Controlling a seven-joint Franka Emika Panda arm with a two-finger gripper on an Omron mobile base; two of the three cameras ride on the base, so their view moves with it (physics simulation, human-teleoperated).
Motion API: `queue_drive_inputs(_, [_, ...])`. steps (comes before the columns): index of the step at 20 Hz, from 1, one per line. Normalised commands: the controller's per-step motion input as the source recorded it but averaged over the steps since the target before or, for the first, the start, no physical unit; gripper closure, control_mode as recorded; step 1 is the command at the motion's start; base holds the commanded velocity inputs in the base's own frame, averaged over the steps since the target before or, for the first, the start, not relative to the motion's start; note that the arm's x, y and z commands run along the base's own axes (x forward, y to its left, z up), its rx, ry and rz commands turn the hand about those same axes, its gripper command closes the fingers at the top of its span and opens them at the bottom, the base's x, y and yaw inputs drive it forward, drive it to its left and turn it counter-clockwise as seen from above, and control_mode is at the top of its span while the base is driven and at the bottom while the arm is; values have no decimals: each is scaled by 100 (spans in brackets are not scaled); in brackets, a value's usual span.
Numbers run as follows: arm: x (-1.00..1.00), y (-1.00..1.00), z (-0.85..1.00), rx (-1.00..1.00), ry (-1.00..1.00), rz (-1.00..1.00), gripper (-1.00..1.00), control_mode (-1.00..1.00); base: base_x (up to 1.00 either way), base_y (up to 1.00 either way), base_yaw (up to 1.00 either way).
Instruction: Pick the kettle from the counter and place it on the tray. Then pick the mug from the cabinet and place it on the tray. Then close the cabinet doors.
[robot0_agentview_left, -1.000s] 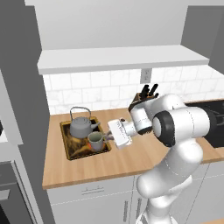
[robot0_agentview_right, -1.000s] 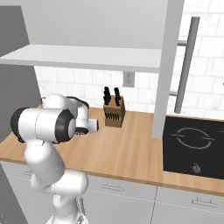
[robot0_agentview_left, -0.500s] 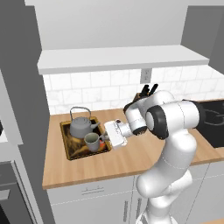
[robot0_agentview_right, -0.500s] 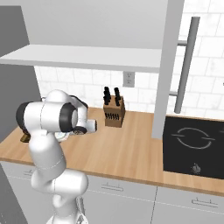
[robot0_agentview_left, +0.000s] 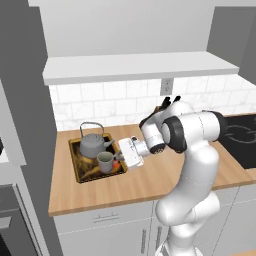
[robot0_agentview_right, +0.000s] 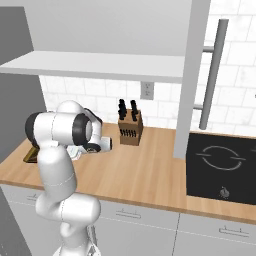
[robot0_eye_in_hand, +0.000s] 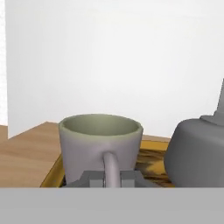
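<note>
The grey-green mug (robot0_agentview_left: 105, 161) is upright over the front right of the tray (robot0_agentview_left: 73, 161), beside the grey kettle (robot0_agentview_left: 91, 144) that stands in the tray's back half. My gripper (robot0_agentview_left: 119, 158) reaches in from the right and is shut on the mug's handle. In the hand view the mug (robot0_eye_in_hand: 100, 142) is dead ahead with its handle between my fingertips (robot0_eye_in_hand: 89, 178), the kettle (robot0_eye_in_hand: 194, 151) to its right and the tray's gold rim (robot0_eye_in_hand: 51, 176) below. The mug's base is hidden. An open cabinet door (robot0_agentview_right: 196, 75) with its bar handle hangs at the right.
A knife block (robot0_agentview_right: 131, 129) stands on the wooden counter (robot0_agentview_left: 150, 182) against the tiled wall, behind my arm. The black stovetop (robot0_agentview_right: 220, 167) lies to the right. The side of a tall cabinet stands left of the tray.
My arm's upper links have swung to the left. The hand and the mug have hardly shifted over the tray, and the kettle has stayed put.
</note>
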Motion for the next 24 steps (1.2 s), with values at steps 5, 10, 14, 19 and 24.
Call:
queue_drive_inputs(5, [16,1,-21,0,-1,0,100,-100,0,0,0])
queue_drive_inputs(10, [-3,12,-9,0,-5,0,-100,-100,0,0,0])
queue_drive_inputs(14, [-18,1,0,0,-8,0,-100,-100,0,0,0])
queue_drive_inputs(19, [-7,0,0,0,-2,0,-100,-100,0,0,0])
queue_drive_inputs(24, [-4,-4,15,0,-2,-2,-100,-100,0,0,0])
